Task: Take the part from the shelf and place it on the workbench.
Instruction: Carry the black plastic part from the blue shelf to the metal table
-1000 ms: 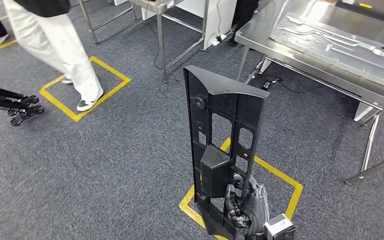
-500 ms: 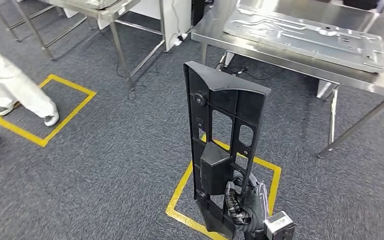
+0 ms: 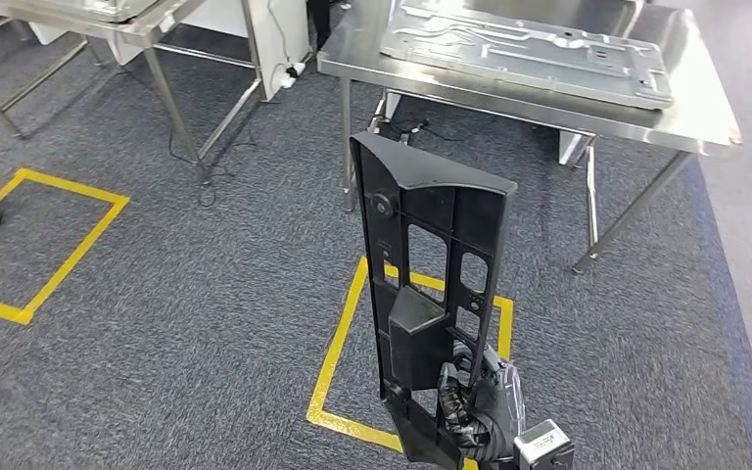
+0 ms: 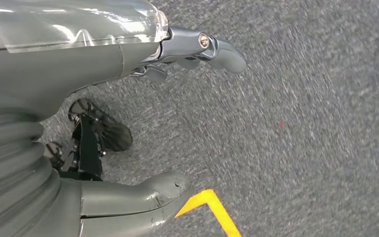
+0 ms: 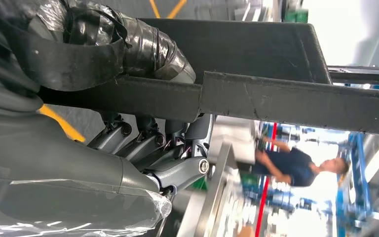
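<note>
Nearest, the right robot hand [image 3: 480, 406] grips the lower end of the tall black part [image 3: 431, 294], fingers [image 5: 148, 143] wrapped around its edge, holding it upright above a yellow floor square [image 3: 338, 362]. The left robot hand [image 4: 128, 123] hangs over carpet, fingers apart, holding nothing. Beyond stands the steel worktop [image 3: 705, 122] carrying a metal panel [image 3: 529, 49]. No writing is legible.

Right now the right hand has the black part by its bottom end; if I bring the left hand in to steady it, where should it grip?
Probably the long outer rail of the black part, midway up, coming in from the robot's left. The part stands upright above the right hand, and that edge is straight, bare and faces the free left hand.
</note>
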